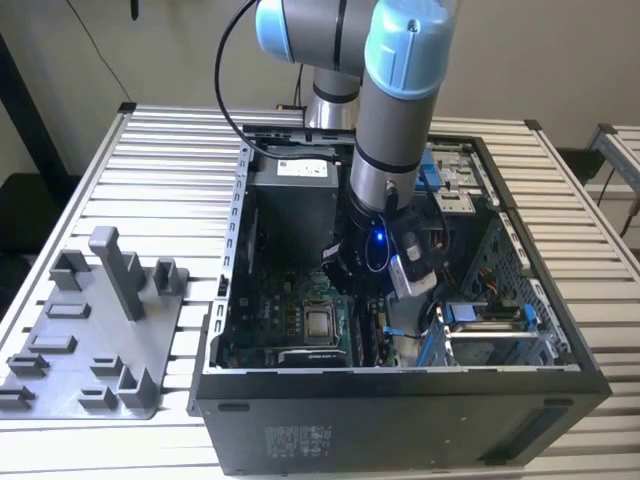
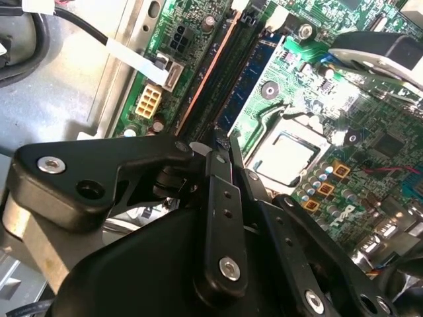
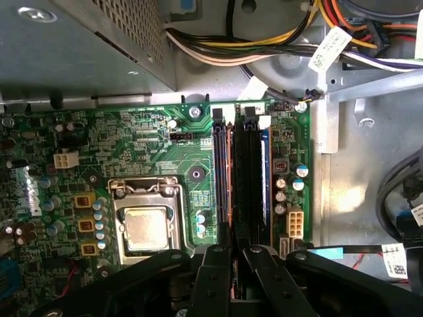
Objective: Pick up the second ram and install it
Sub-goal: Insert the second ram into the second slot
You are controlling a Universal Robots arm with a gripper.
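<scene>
We are at the install step. The gripper is down inside the open computer case, at one end of the memory slots, beside the processor.

A thin dark strip with a copper-coloured edge runs along those slots and straight in under the gripper. We judge it to be the second ram, on edge in or just over its slot, though no label shows to confirm that. Whether it is pushed home is hidden. We cannot tell whether the pincer is apart or clamped on the stick.

To our mind, seating it calls for the stick lined up true with the slot and a straight, even push, with nothing tilted.

By our count there are one arm, one gripper, one case, one processor and one grey holder tray on the slatted table, well apart from the gripper. The slots lie side by side in one bank, and we cannot count them surely.
</scene>
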